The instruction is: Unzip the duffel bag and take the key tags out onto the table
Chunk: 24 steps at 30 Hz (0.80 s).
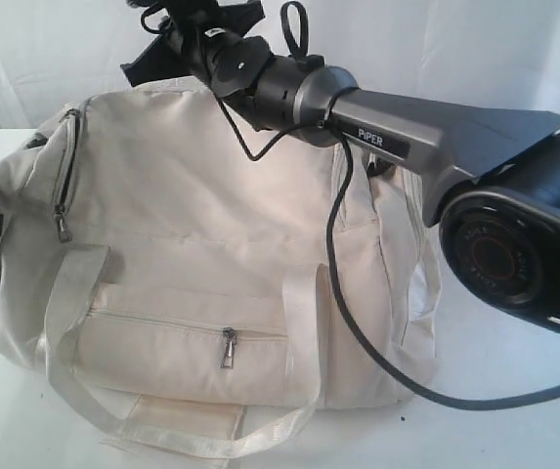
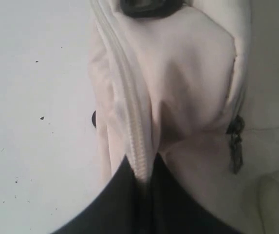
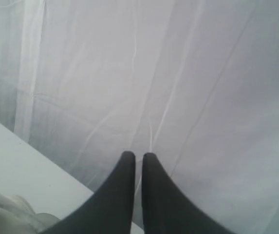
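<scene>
Exterior cam: close, slightly above, facing duffel bag (image 1: 192, 244) front. Left wrist: tight on bag's zipped end. Right wrist: raised, facing backdrop curtain (image 3: 178, 73); bag corner barely shared.

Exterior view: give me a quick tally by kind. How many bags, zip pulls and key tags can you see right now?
duffel bag: 1
zip pulls: 2 clearly seen
key tags: 0 in view
Total: 3
</scene>
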Each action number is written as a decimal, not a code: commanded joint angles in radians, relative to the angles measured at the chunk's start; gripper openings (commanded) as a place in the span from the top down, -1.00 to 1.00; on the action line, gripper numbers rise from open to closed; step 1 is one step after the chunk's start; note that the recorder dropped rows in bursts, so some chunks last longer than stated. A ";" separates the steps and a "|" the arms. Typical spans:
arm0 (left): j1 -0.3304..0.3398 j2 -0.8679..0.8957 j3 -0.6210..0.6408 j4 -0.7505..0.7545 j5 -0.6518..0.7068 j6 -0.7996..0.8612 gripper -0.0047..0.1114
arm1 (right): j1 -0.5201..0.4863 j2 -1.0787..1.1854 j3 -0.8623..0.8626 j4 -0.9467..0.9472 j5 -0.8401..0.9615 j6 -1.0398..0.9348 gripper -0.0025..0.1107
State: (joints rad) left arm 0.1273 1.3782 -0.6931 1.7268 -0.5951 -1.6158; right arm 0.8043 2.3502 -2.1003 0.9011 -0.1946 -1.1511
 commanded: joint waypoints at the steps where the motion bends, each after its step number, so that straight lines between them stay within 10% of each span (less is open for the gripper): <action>1: 0.001 -0.005 0.004 0.018 -0.015 -0.007 0.92 | 0.003 -0.001 -0.004 -0.015 0.042 0.055 0.86; 10: 0.001 -0.005 0.004 0.018 -0.065 -0.007 0.92 | 0.003 -0.066 -0.004 -0.012 0.515 0.057 0.78; 18: 0.001 -0.005 0.004 0.018 -0.211 -0.007 0.92 | 0.011 -0.098 -0.004 0.007 0.605 0.089 -0.12; 24: 0.001 -0.005 0.039 0.018 -0.217 -0.005 0.92 | 0.036 -0.098 -0.004 0.003 0.641 0.109 -0.02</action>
State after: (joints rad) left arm 0.1294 1.3782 -0.6807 1.7264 -0.7875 -1.6176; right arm 0.8282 2.2590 -2.1003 0.9001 0.4273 -1.0541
